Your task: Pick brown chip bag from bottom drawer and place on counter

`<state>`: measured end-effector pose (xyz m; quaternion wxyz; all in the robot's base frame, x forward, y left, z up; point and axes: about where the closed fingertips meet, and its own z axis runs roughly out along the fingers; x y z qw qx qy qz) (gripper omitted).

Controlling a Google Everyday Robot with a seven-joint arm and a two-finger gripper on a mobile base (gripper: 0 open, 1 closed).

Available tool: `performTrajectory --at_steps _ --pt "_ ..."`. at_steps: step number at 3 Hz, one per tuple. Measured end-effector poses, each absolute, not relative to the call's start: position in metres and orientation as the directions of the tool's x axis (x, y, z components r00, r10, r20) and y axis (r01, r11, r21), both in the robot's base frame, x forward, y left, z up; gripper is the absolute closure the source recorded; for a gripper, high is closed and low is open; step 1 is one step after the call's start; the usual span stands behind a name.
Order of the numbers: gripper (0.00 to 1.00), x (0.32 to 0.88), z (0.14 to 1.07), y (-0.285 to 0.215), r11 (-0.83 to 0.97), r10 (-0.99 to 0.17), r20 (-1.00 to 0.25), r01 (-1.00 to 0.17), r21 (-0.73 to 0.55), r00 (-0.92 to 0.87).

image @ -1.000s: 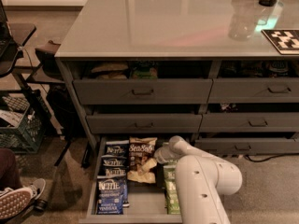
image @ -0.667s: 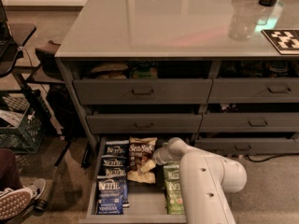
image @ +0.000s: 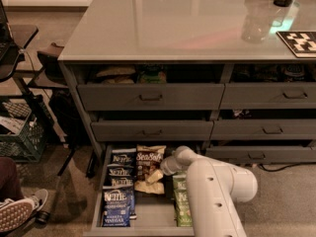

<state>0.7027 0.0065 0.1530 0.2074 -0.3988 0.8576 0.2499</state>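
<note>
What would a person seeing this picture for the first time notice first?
The big white robot arm fills the lower right, its gripper down at the brown chip bag in the open bottom drawer. Dark blue Kettle bags lie beside that bag, and the glossy counter spreads above.

White rounded arm, gripper in drawer
</note>
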Motion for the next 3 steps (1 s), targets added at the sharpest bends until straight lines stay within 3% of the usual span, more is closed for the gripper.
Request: performTrajectory --at_steps 3 --pt "0.00 0.706 0.124 0.013 0.608 -0.628 -0.486 -0.773 0.180 -0.607"
